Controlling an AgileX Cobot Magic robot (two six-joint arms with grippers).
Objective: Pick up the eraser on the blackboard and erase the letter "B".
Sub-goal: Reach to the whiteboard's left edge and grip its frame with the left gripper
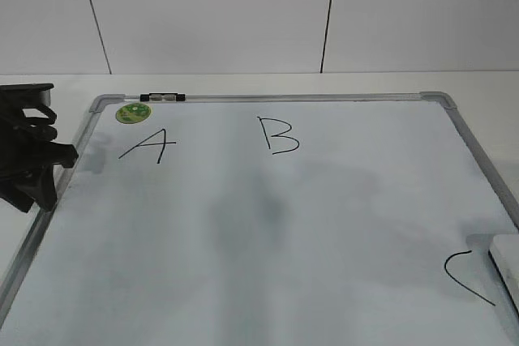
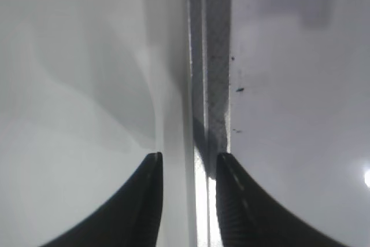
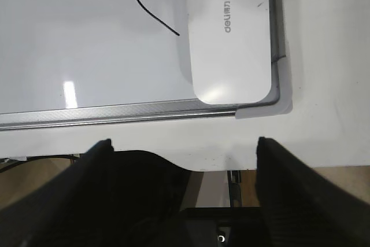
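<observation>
Nearest the camera: the right gripper (image 3: 184, 143), its 2 dark jaws spread wide with nothing between them, hanging over the white counter (image 3: 324, 137) just outside the board's frame.
Eraser: 1, the eraser (image 3: 230, 33), a white oblong block with a small grey logo, lying flat on the blackboard (image 3: 75, 44) in its corner, its long side against the grey frame; in the exterior view only its edge (image 1: 507, 269) shows at the far right.
Blackboard: 1, the blackboard (image 1: 243, 232), a white board with grey metal frame and rounded grey corners, lying flat on the counter.
Letters: 3, black marker, in a spread from left to right: "A" (image 1: 147, 147), the letter "B" (image 1: 277, 135) near the top middle and whole, "C" (image 1: 465, 276) just beside the eraser.
Sticker: 1 round green sticker (image 1: 133, 113) near the top left corner, above the "A".
Clip: 1 small dark clip (image 1: 162, 97) on the top frame.
Left gripper: the left gripper (image 2: 188, 169), 2 ribbed jaws slightly parted on either side of the left frame rail, gripping nothing; in the exterior view it sits at the board's left edge (image 1: 28, 155).
Room: white wall (image 1: 211, 14) behind, divided by 2 thin dark seams.
</observation>
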